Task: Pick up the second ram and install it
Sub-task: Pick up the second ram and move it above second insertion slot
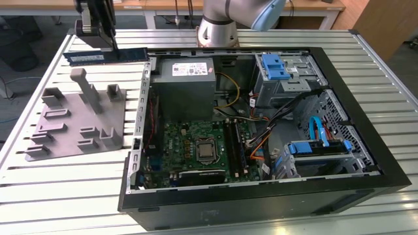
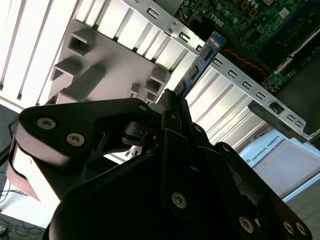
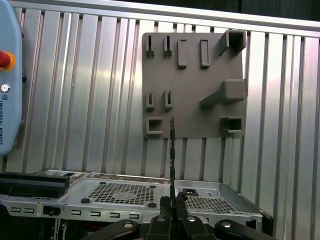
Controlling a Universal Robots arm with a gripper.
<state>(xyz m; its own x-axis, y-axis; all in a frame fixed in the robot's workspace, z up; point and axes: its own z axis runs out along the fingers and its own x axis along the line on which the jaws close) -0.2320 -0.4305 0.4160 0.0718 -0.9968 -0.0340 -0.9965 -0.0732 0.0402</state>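
Note:
The second ram [image 1: 104, 57] is a long blue stick, held level in the exterior view at the back left, just outside the open computer case [image 1: 339, 147]. My gripper [image 1: 112, 49] is shut on it from above. In the second wrist view the ram [image 2: 202, 62] sticks out past the black fingers [image 2: 176, 107] toward the case wall. The first wrist view has the ram [image 3: 172, 150] edge-on as a thin dark line above the gripper [image 3: 172, 202]. Inside the case lies the green motherboard [image 1: 189, 134] with its long black slots [image 1: 235, 144].
A grey printed holder [image 1: 78, 117] with posts and pockets lies on the slatted metal table [image 1: 65, 186], at the exterior view's left of the case. Inside the case are a power supply [image 1: 186, 81], blue drive brackets [image 1: 274, 66] and loose cables [image 1: 287, 110]. A pendant [image 3: 10, 75] lies nearby.

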